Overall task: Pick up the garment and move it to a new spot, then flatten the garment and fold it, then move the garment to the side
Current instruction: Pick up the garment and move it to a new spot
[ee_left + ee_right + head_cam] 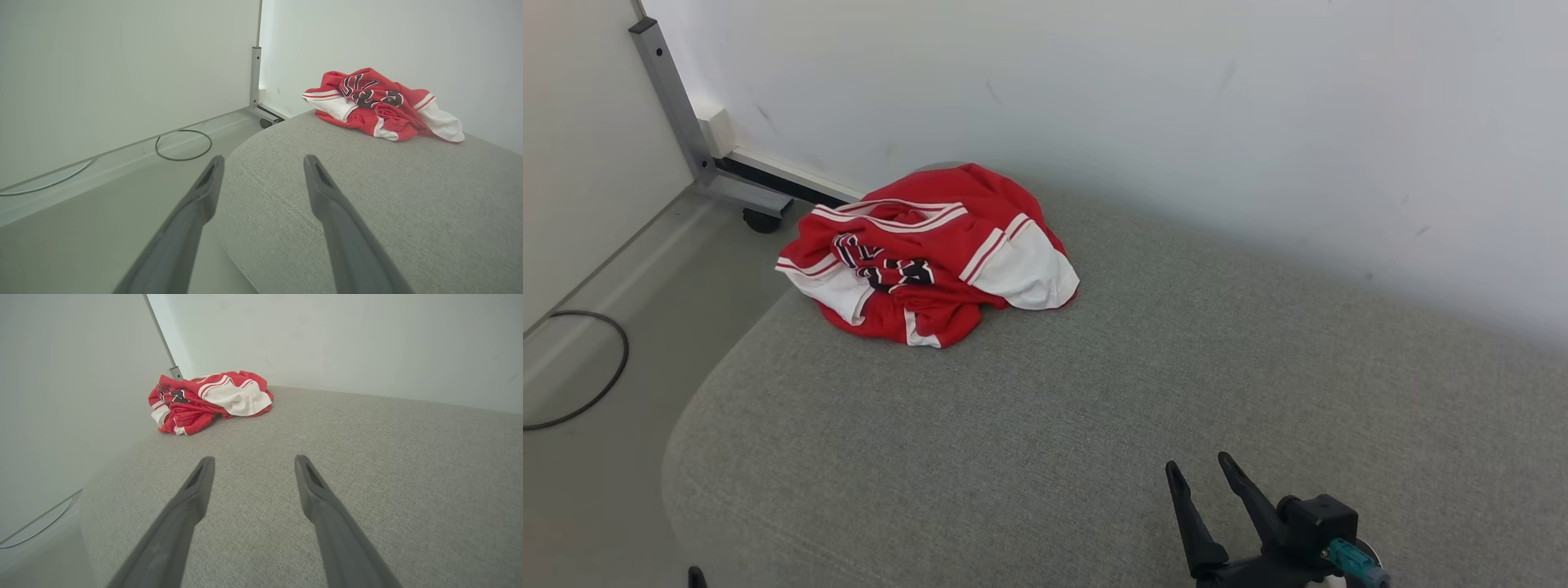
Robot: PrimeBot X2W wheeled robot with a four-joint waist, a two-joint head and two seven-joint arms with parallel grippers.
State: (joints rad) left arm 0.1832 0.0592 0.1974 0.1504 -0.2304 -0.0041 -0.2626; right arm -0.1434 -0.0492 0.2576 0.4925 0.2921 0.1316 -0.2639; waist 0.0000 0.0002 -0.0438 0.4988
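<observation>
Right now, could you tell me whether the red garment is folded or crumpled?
Crumpled: the garment lies bunched in a heap on the grey cushion, lettering and white panels creased.

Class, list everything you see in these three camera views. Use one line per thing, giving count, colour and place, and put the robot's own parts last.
garment: one, red and white with dark lettering, crumpled at the cushion's far left corner near the wall
cushion: one, grey fabric, under the garment
wall: white, behind the cushion
metal post: one, grey, left of the garment
caster wheel: one, dark, under the post's base
cable: one, dark, looped on the floor
floor: grey, left of the cushion
left gripper: one, dark fingers, open, empty, at the cushion's left edge
right gripper: one, dark fingers, open, empty, above the cushion's near side
</observation>
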